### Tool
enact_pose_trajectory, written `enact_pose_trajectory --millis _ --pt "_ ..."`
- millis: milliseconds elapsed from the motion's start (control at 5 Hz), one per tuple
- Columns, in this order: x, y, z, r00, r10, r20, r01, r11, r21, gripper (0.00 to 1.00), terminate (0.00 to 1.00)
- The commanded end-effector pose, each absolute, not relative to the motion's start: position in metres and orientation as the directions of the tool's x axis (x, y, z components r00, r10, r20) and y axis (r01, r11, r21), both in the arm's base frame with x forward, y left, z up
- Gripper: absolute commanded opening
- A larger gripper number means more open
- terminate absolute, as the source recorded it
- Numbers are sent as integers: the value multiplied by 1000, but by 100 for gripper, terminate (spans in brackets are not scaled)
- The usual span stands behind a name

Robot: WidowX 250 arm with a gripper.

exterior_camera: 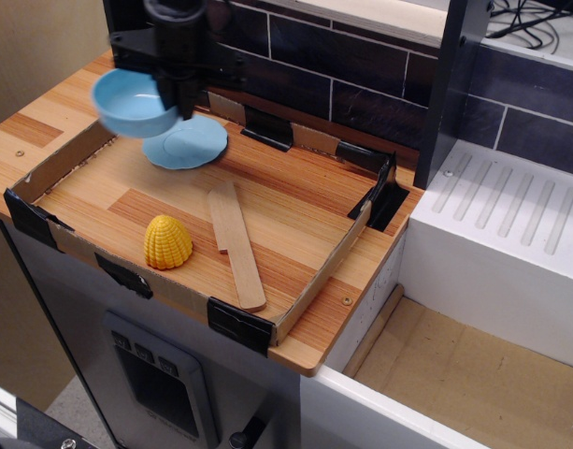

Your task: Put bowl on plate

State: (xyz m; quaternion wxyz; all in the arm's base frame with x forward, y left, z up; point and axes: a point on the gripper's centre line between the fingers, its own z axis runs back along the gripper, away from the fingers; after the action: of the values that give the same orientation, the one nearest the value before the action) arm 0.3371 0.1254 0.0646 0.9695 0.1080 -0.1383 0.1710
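Observation:
The light blue bowl (pixel 135 103) hangs in the air, held by its right rim in my black gripper (pixel 183 98), which is shut on it. It hovers just above and to the left of the light blue scalloped plate (pixel 194 147), which lies flat at the back left of the cardboard-edged tray (pixel 305 290). The bowl hides the plate's left part. My arm comes down from the top of the view.
A yellow beehive-shaped object (pixel 167 242) and a wooden spatula (pixel 235 240) lie in the tray, in front of the plate. A dark tiled wall runs behind. A white sink unit (pixel 510 234) stands to the right.

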Motion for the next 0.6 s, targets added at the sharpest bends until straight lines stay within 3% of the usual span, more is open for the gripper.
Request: enact_pose_trajectory --millis 0,400 --pt "362 115 71 924 113 365 -172 976 134 0 0" --pt "368 116 50 936 126 330 -184 971 152 0 0"
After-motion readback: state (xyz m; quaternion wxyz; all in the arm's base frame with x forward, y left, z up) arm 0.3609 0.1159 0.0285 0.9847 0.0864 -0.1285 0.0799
